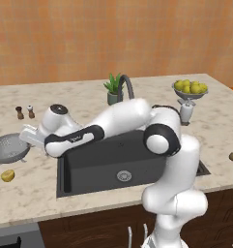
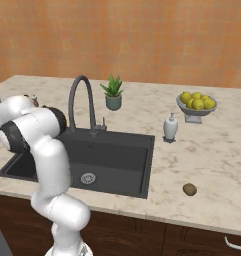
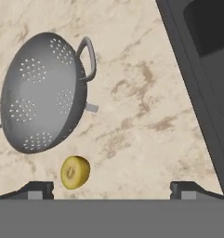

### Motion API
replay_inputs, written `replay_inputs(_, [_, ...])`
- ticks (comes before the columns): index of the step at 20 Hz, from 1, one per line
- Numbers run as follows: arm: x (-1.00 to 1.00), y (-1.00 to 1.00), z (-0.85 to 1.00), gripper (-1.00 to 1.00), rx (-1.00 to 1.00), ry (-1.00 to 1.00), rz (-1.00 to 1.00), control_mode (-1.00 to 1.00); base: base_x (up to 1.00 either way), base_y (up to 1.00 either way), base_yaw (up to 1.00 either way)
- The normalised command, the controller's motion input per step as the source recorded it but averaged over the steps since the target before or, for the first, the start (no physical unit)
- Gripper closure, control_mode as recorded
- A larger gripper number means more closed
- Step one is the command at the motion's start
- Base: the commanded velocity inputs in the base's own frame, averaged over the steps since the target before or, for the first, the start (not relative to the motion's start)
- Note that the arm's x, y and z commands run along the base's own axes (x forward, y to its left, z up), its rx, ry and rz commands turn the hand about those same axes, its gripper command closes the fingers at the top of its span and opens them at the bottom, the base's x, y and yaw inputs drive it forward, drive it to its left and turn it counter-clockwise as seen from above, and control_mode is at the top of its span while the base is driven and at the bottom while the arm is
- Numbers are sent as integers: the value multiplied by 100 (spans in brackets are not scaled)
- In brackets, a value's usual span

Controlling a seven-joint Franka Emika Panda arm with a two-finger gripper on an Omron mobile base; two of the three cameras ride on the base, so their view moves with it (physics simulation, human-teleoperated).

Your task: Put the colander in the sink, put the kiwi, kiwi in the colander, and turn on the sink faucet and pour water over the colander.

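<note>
The gripper (image 3: 111, 188) hovered with jaws spread wide above the counter (image 3: 146, 93), colander (image 3: 41, 93) at ten o'clock, golden kiwi (image 3: 75, 172) beside it.

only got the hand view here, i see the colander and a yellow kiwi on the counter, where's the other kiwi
Observer: The brown kiwi lies on the counter right of the sink, near the front edge.
Operator: anything in the sink yet
Observer: No, just its drain.
Operator: faucet running
Observer: No stream falls from the faucet.
Operator: what's near that kiwi
Observer: A soap bottle stands behind it, and a bowl of lemons further back.
</note>
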Motion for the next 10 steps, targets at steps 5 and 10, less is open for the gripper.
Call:
replay_inputs(5, [20,28,0,-100,0,5,-11,-100,0,0,0])
replay_inputs(10, [21,24,-1,-100,-1,5,-11,-100,0,0,0])
